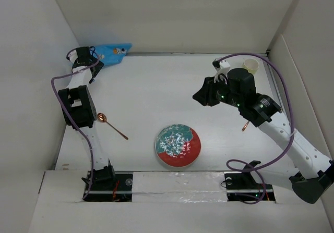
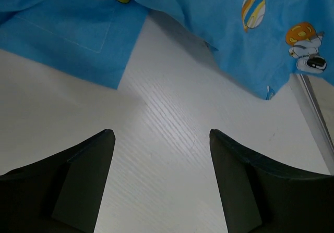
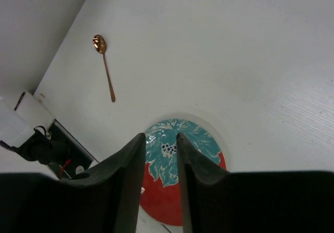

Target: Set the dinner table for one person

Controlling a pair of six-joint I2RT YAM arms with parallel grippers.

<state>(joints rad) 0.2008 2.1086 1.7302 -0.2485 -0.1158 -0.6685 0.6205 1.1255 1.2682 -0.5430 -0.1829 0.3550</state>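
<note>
Red-teal round plate point(image 1: 177, 146) centred on white desk point(image 1: 156, 87); blue cloth placemat point(image 1: 110, 52), copper spoon point(image 1: 114, 127) unplaced. Left jaws wide, right jaws narrow, both empty.

Light: bright, even and white from overhead; the table point(image 1: 156, 87) reads uniformly pale.
Shadows: soft and faint, with a grey band under the blue cloth point(image 2: 62, 29) edge.
Sharpness: top view crisp; the dark fingers point(image 2: 62, 191) near each wrist lens are slightly soft and featureless.
Glints: small highlights on the spoon point(image 3: 99, 44) bowl.
</note>
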